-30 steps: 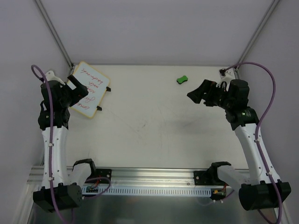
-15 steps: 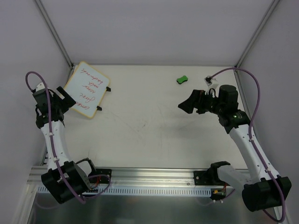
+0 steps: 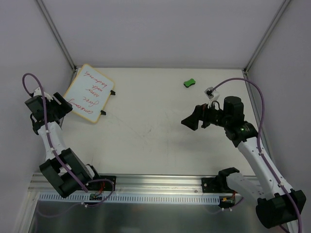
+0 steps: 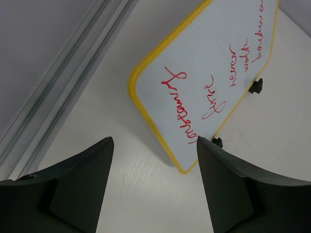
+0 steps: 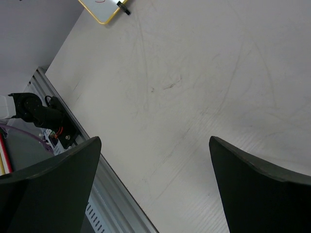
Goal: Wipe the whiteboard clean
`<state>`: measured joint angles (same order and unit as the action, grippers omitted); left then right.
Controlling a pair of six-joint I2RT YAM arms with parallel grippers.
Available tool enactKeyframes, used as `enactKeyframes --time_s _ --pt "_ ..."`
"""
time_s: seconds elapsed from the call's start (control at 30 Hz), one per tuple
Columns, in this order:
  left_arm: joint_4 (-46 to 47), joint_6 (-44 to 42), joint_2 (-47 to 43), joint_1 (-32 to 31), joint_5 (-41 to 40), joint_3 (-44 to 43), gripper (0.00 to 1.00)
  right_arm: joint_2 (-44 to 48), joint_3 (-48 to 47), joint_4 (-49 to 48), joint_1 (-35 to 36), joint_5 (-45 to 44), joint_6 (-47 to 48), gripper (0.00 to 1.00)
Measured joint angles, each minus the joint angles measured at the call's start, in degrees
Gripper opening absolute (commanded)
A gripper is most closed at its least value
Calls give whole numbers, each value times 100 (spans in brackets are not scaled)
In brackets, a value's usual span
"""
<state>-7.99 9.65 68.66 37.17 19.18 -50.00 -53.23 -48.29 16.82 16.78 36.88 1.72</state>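
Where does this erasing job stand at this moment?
Done: nothing; red handwriting fills the yellow-framed whiteboard. In hand: nothing; the left tool is open facing the board's corner, the right tool open over the white table. Left: fetch the small green eraser lying untouched at the table's far side, then wipe every line.

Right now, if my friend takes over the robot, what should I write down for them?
Left gripper: open, empty, facing the whiteboard in the far-left corner of the table.
Right gripper: open, empty, over the table's right side.
Green eraser: lying at the far side, beyond the right gripper, not picked up.
Done: nothing yet; the red writing is all there.
Left: grab the eraser, wipe the whiteboard.
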Motion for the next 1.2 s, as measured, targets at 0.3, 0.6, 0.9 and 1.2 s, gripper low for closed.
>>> enactKeyframes --time_s 0.3,0.6,0.9,1.2 --pt "415 -337 514 168 927 68 56 234 214 -9 181 273 212 99" --pt "638 -525 1082 428 1624 68 50 238 227 -11 238 424 350 99" --pt "868 -623 1596 813 2328 -20 49 153 227 -13 267 553 398 99" --pt "1067 -625 2124 861 2940 -247 46 -57 227 -15 297 608 437 99"
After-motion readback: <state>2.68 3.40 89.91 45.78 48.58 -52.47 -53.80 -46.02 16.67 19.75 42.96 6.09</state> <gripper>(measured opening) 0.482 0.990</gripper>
